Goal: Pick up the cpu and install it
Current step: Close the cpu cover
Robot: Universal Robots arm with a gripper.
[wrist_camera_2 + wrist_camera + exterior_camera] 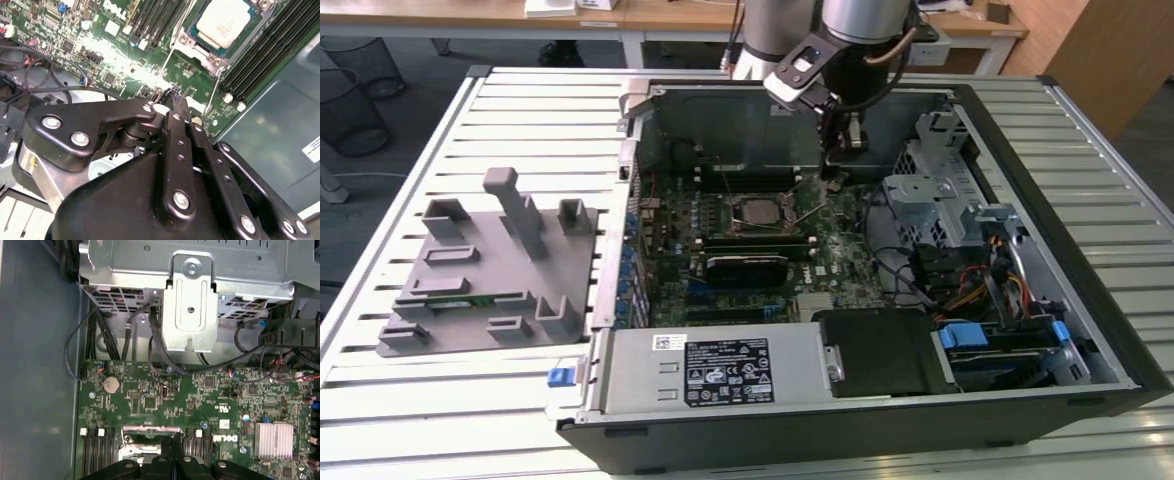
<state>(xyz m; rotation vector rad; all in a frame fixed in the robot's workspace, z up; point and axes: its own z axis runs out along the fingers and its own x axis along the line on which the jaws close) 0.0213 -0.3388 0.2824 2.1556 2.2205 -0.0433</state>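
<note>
The slatted tabletop (400, 400) carries an open computer case (854, 440) across its middle and toward the exterior view's right edge. A grey tray (487, 265) lies near the edge on the exterior view's left. The green motherboard (834, 265) lies flat inside the case. The gripper (833, 178) hangs over the board near the socket (187, 37), its fingers (175, 107) pressed together with nothing between them. The cpu (222, 22) sits in that socket near the board's middle, apart from the fingertips.
</note>
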